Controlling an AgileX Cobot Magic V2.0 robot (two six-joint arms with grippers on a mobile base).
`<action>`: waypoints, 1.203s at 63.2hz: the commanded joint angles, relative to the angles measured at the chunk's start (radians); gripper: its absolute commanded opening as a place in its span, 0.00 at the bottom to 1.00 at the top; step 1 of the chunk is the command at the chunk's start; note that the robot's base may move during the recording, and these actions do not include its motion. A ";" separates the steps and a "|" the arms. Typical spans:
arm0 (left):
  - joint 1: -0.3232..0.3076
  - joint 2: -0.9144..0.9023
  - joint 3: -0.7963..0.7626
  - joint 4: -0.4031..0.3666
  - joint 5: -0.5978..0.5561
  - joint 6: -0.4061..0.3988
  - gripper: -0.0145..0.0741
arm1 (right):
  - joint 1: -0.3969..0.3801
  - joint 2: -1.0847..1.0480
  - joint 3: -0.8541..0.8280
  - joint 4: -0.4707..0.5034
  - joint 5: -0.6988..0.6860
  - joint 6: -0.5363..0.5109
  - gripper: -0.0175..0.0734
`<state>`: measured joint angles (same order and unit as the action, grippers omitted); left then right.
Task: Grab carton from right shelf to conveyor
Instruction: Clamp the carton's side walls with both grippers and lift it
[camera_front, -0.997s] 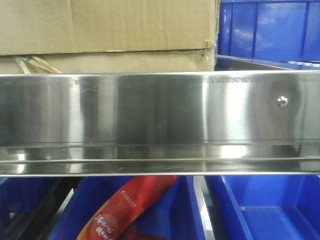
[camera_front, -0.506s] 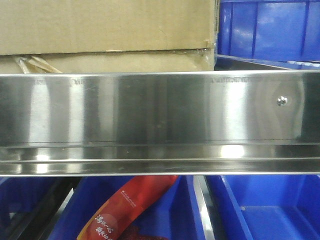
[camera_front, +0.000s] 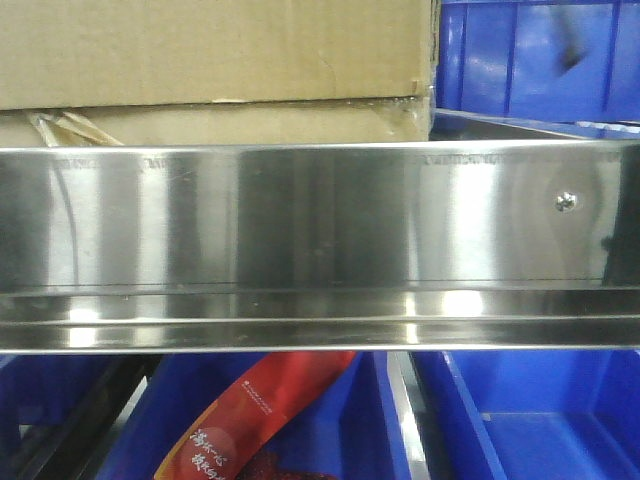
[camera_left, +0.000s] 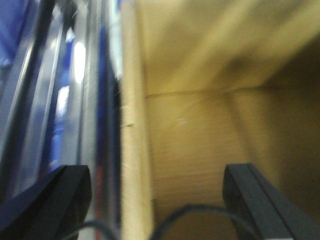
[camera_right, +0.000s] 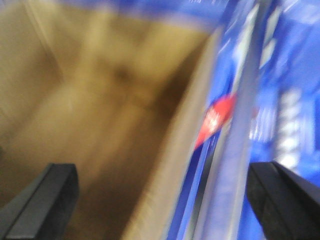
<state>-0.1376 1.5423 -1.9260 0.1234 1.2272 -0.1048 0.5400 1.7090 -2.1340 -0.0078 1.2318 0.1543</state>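
Note:
The brown carton (camera_front: 210, 50) rests on the shelf behind its brushed steel front rail (camera_front: 300, 220), with a wad of tape at its lower left. In the left wrist view the carton (camera_left: 200, 140) fills the right side and the rail (camera_left: 80, 100) runs down the left. My left gripper (camera_left: 157, 205) is open, its jaws standing wide on either side of the carton's pale edge. My right gripper (camera_right: 165, 205) is open too, blurred, with the carton (camera_right: 100, 115) on its left and the rail (camera_right: 240, 150) on its right. The conveyor is out of view.
A blue bin (camera_front: 540, 60) stands right of the carton on the same level. Below the rail are more blue bins (camera_front: 540, 420), one holding a red packet (camera_front: 260, 410). A small screw (camera_front: 565, 201) sits at the rail's right end.
The carton and shelf have not moved. Reflections on the steel rail have shifted, and a dark blur now shows on the upper right blue bin.

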 joint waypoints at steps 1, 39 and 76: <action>0.005 0.014 -0.010 0.031 -0.006 -0.007 0.67 | 0.003 0.034 -0.009 -0.022 -0.011 0.013 0.82; 0.034 0.142 -0.010 0.059 -0.006 -0.007 0.67 | 0.003 0.134 -0.009 -0.064 -0.011 0.021 0.73; 0.045 0.135 -0.010 0.029 -0.006 -0.007 0.15 | 0.003 0.122 -0.009 -0.065 -0.011 0.021 0.12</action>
<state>-0.0968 1.7012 -1.9280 0.1459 1.2315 -0.1067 0.5406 1.8624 -2.1340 -0.0593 1.2277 0.1819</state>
